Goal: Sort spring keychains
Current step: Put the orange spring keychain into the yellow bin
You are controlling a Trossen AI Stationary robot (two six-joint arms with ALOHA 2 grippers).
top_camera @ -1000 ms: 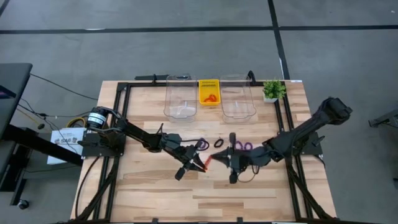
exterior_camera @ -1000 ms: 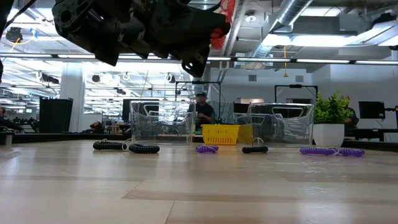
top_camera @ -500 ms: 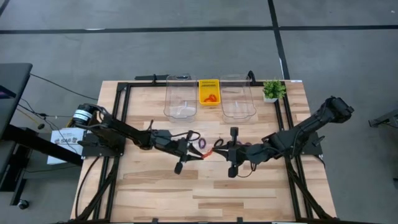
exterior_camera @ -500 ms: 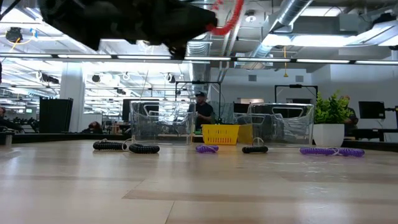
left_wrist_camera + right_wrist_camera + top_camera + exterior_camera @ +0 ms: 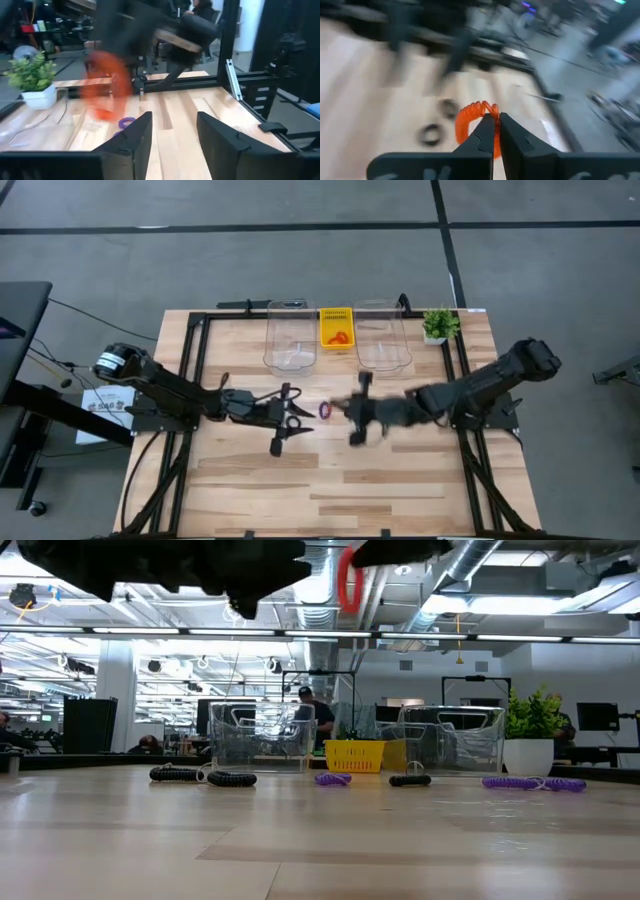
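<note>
My right gripper (image 5: 496, 121) is shut on an orange-red spring keychain (image 5: 470, 119) above the table's middle (image 5: 348, 412). In the low view that keychain (image 5: 347, 585) hangs as a loop high over the table. My left gripper (image 5: 172, 134) stands open and bare just to its left (image 5: 292, 412). Other spring keychains lie flat on the wood: two black (image 5: 175, 775) (image 5: 232, 779), a purple (image 5: 333, 779), a black (image 5: 410, 780) and two purple ones (image 5: 520, 783). Another orange-red one (image 5: 340, 337) lies in the yellow basket (image 5: 336, 315). My right gripper pinches the orange-red keychain's coil at one spot of its loop (image 5: 489, 111) between its two fingertips. The rest of the loop curls out past the tips. It comes in slanting a little downward from the table's right. The keychain is lifted well clear of the table.
Two clear plastic bins (image 5: 290, 338) (image 5: 382, 335) flank the yellow basket at the far edge, with a small potted plant (image 5: 438, 325) to their right. A black frame (image 5: 200, 330) borders the table. People move in the room behind (image 5: 310, 715).
The orange-red keychain was stretched between both grippers. My left gripper has let go of it, opened and drawn back toward the table's left edge, rising a little. My right gripper has carried the keychain toward the table's left and far edge; it now hangs as a slack loop.
</note>
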